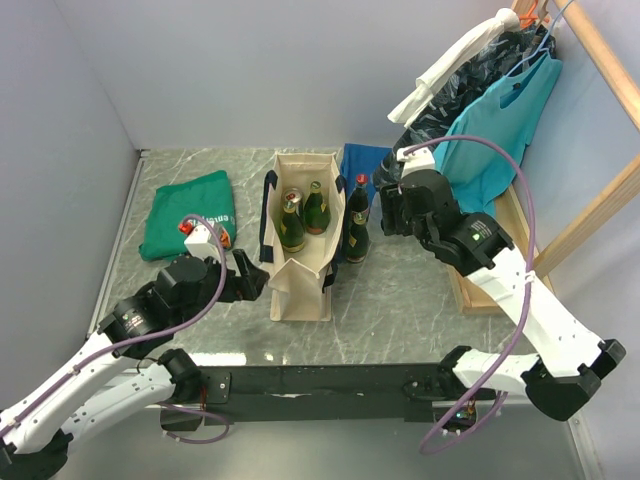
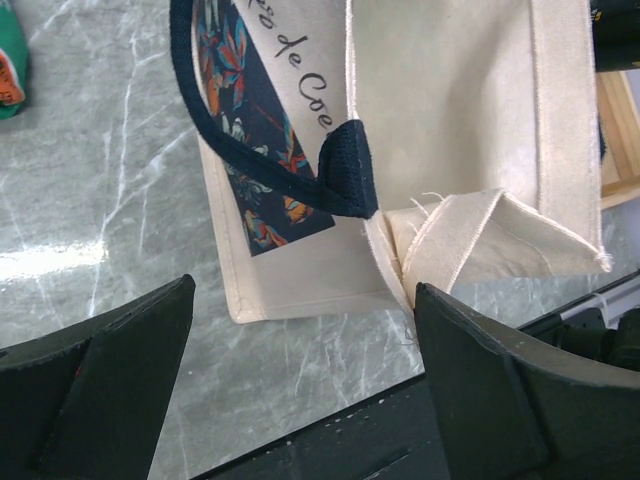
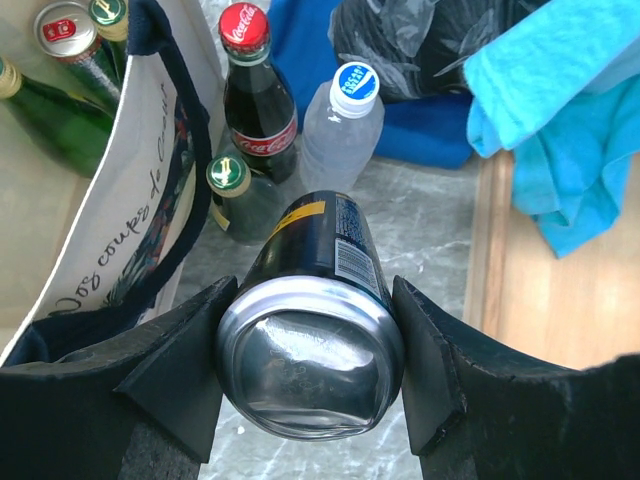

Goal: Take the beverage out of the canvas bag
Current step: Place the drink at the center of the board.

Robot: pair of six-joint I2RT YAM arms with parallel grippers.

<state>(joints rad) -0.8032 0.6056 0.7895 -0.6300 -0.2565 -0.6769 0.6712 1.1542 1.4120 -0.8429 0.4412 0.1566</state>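
Can inside right pincer

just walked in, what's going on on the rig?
The right gripper is clamped on a dark can, outside the canvas bag on its right, near a cola bottle and water bottle standing on the table. The left gripper is open and empty at the bag's left side. Green bottles and a red-topped can sit inside the bag.

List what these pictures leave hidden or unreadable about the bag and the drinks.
- Right wrist: the can in the right gripper faces end-on; brand unreadable.
- Top view: that can is hidden under the gripper.
- Top view: the labels of the bottles in the canvas bag are unreadable.
- Left wrist: the bag's wall hides its contents.
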